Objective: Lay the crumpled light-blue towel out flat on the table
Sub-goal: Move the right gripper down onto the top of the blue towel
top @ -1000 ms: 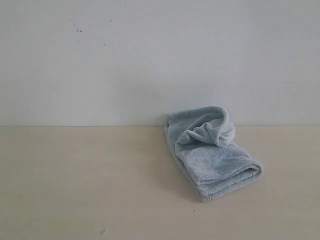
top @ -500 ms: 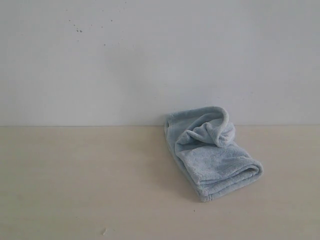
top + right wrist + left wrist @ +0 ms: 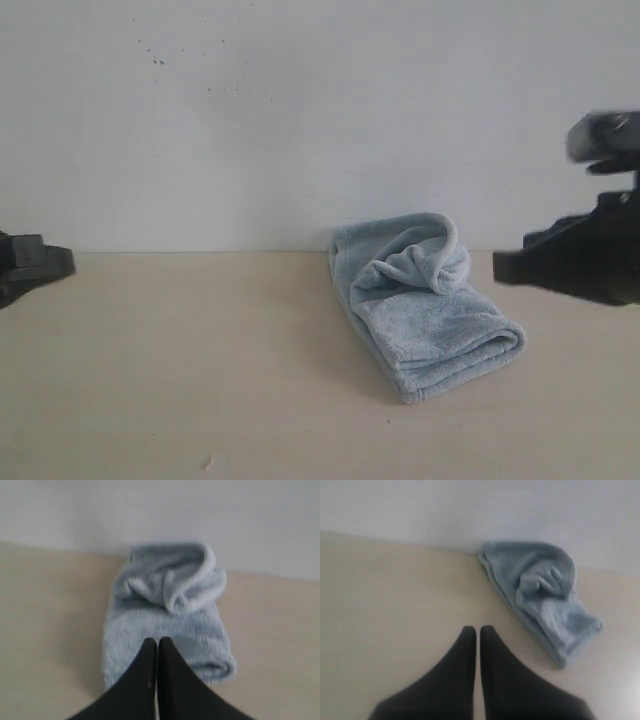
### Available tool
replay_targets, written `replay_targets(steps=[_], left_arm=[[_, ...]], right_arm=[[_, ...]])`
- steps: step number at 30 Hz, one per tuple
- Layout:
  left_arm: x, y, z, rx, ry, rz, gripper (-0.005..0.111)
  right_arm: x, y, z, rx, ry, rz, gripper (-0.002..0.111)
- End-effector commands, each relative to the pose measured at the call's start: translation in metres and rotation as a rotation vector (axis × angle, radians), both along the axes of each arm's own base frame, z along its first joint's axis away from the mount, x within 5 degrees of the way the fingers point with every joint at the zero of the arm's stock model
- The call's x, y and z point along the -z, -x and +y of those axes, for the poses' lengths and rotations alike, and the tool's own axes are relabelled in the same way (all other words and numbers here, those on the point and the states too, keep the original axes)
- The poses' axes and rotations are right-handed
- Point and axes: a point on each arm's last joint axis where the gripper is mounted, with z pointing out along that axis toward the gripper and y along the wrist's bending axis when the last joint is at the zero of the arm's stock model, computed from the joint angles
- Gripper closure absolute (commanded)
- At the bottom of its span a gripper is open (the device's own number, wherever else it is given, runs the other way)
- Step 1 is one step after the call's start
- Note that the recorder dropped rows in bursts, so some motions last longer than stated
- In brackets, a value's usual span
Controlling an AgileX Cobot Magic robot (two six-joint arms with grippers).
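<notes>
Against the foot of the white wall (image 3: pixel 300 120), one crumpled pale blue-grey fluffy terry towel (image 3: pixel 425 310) lies on the pale beige matte surface (image 3: pixel 150 350), its top bunched and its lower part folded over. Two sets of black jaws flank the towel: the left jaws are well apart from it and the right jaws near its side. Both are pressed fully together and hold nothing.

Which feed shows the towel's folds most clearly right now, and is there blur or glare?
Exterior view: flat light, no glare; the towel is sharp, with a faint shadow on the table; the right pincer is smeared at the frame edge. Left wrist view: soft, folds hazy. Right wrist view: soft too, and the dark pincer covers part of the towel.
</notes>
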Motion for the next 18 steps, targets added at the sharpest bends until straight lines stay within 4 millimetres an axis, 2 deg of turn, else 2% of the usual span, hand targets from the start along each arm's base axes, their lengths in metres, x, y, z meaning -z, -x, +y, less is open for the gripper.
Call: replay_targets(steps=[1,6,10,13,15,18], left_arm=[[0.001,-0.028,-0.015,0.189,0.087,0.185,0.103],[0.000,-0.041,-0.019,0.248,0.117,0.199,0.103],[0.006,-0.044,-0.018,0.242,0.103,0.204,0.103],[0.013,-0.049,-0.018,0.211,-0.018,0.151,0.103],[0.020,-0.052,-0.018,0.120,-0.131,0.127,0.103],[0.027,-0.051,-0.022,0.007,-0.262,0.103,0.103]], right_arm=[[0.007,-0.015,0.018,-0.064,0.155,0.111,0.108],[0.003,-0.041,0.036,-0.089,0.270,0.219,0.108],[-0.002,-0.087,0.051,-0.060,0.345,0.314,0.108],[0.001,-0.124,0.066,-0.044,0.355,0.343,0.108],[0.000,-0.142,0.075,-0.038,0.335,0.335,0.106],[0.001,-0.166,0.086,-0.028,0.296,0.304,0.091]])
